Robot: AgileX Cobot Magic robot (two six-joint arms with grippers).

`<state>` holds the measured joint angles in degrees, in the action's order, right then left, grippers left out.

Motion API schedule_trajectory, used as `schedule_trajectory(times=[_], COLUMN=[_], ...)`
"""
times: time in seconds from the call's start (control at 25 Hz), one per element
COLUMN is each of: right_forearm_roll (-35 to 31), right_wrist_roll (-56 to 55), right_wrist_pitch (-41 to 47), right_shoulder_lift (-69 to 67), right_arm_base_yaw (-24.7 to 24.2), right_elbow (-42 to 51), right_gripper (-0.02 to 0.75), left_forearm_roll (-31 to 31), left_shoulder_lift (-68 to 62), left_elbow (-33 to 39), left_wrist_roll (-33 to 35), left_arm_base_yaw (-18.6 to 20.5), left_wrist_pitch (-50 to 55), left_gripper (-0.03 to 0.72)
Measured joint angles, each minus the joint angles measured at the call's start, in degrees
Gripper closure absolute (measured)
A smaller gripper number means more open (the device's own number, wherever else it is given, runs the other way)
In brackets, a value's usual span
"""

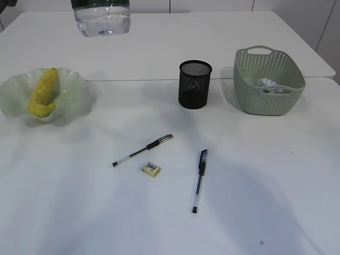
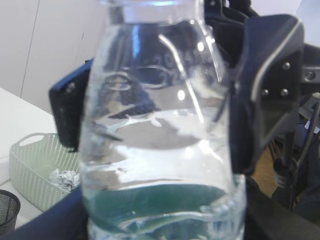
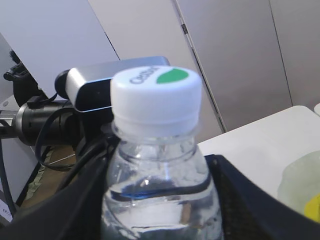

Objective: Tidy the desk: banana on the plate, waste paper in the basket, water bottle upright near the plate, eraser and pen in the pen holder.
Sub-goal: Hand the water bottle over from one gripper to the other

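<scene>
Nearest to me, the small clear plastic water bottle (image 2: 155,150) with its white cap (image 3: 155,95) sat between the dark fingers (image 2: 265,95) of my left gripper (image 2: 165,125), which were pinched against its sides just above the dark green label (image 2: 155,200). My right gripper (image 3: 160,210) flanked the neck below the cap, but I could not tell whether those fingers pressed it or stood free. The bottle hung upright in the air, long axis vertical, cap up and base down, high above the plain white desk (image 1: 79,202) on the left, much nearer to me than the plate. The cap bore a green leaf shape and a grey word starting with C that I could not fully read. Below, at the front, lay a black-capped clear pen (image 1: 199,180) pointing roughly front to back, a tiny pale yellow eraser (image 1: 151,169) with print too small to read, and a black-capped clear pen (image 1: 143,150) lying on a slant. Farther back stood the black mesh cup pen holder (image 1: 195,84), the pale green ruffled glass plate (image 1: 79,90) carrying the yellow banana (image 1: 43,93) lengthwise front to back, and the grey-green woven-look basket (image 1: 268,103) with the crumpled white waste paper (image 1: 268,85) inside.
</scene>
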<state>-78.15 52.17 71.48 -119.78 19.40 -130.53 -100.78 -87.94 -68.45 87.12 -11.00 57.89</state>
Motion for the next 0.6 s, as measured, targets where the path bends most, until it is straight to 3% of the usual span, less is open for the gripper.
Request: schedule_trajectory(times=[0.6], right_forearm_roll=[0.1], right_wrist_roll=[-5.5], right_wrist_pitch=[-0.3], right_shoulder_lift=[0.1], right_arm_base_yaw=[0.0], right_elbow=[0.0], right_gripper=[0.213], left_forearm_roll=[0.9], left_shoulder_lift=[-0.1], left_elbow=[0.0], left_wrist_roll=[0.1], left_arm_base_yaw=[0.0], left_wrist_pitch=[0.1], left_gripper=[0.299])
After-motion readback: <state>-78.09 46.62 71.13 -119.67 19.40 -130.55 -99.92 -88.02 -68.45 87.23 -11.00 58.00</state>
